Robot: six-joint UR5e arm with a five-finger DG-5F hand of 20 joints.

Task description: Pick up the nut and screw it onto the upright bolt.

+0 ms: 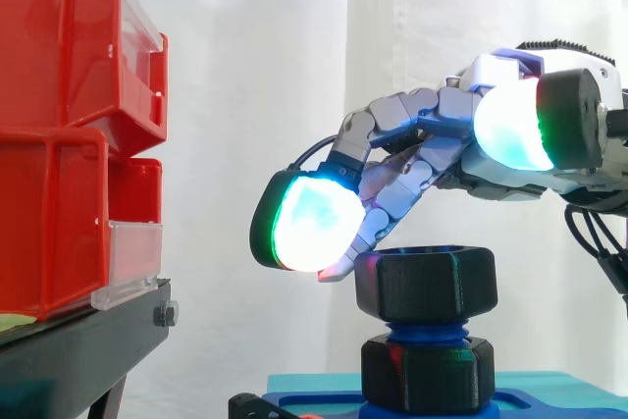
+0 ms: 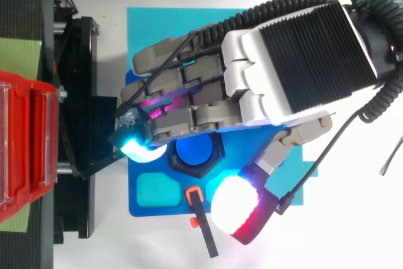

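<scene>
Two stacked red bins left; robot hand over nut on bolt.

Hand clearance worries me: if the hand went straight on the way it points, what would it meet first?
Probably the black stand straight ahead of the hand, or the red bins on it; height is unclear.

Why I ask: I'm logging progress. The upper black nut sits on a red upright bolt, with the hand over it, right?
Not quite. The side view shows the upright bolt is blue, not red. The rest holds: the upper black nut sits on it, with the hand over it.
</scene>
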